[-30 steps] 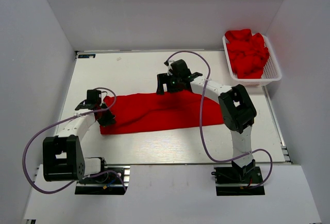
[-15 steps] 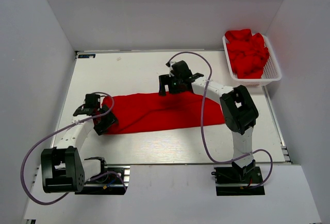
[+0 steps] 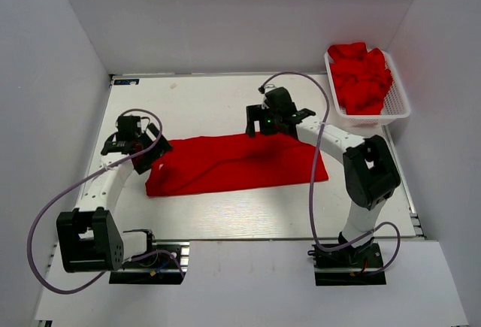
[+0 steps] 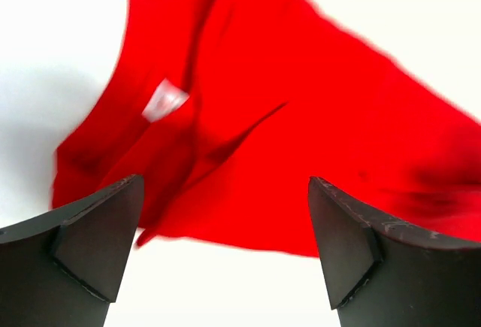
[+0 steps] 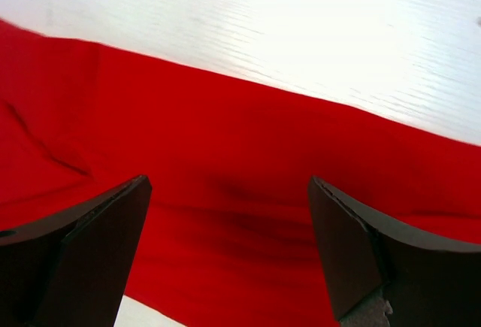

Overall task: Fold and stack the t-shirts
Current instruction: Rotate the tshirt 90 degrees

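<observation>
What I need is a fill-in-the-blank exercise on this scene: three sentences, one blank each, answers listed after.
1. The t-shirt spread on the table is plain ____.
2. The other t-shirts lie piled in a white mesh ____ at the far right corner.
3. The left claw and the right claw are both ____, gripping nothing.

Missing words: red; basket; open.

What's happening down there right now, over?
Left gripper, right gripper open, empty. One t-shirt laid out on table; more t-shirts heaped in basket. Nothing blocking.

bright, even | left wrist view blurred, perhaps motion | soft shadows
</observation>
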`<control>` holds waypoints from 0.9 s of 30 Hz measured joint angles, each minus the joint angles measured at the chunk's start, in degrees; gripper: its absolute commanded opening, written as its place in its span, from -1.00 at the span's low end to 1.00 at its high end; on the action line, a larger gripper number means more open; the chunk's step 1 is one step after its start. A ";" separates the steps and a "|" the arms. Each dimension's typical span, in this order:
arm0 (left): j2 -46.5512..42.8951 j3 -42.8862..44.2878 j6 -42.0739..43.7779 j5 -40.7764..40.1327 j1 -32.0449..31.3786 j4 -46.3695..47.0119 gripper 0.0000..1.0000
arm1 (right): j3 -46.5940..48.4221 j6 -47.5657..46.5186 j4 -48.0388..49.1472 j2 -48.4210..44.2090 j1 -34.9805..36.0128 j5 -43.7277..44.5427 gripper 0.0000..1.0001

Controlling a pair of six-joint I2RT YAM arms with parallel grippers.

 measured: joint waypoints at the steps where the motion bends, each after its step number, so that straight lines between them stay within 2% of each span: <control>1: 0.96 0.68 0.15 0.61 -0.04 1.40 1.00 | -0.72 0.20 0.09 -0.42 -0.72 0.20 0.81; 6: 9.20 1.40 0.87 6.56 -1.25 8.11 1.00 | -5.27 1.40 0.44 -0.52 -6.67 0.37 0.81; 10: 18.97 2.01 1.18 9.97 -4.61 11.82 1.00 | -8.85 3.02 1.64 -0.31 -11.78 -0.26 0.81; 18: 32.72 14.75 1.16 10.97 -7.54 10.73 1.00 | -14.60 5.60 7.98 0.50 -16.48 -4.94 0.81; 22: 41.79 26.86 1.29 9.33 -7.80 8.39 1.00 | -22.67 5.73 12.55 -4.85 -16.41 -6.86 0.81; 24: 49.33 38.25 1.84 8.83 -7.89 6.93 1.00 | -28.55 5.86 12.59 -10.23 -15.61 -8.72 0.81; 27: 64.83 61.51 2.80 10.54 -8.02 7.19 1.00 | -37.11 5.51 12.50 -18.40 -11.78 -13.03 0.81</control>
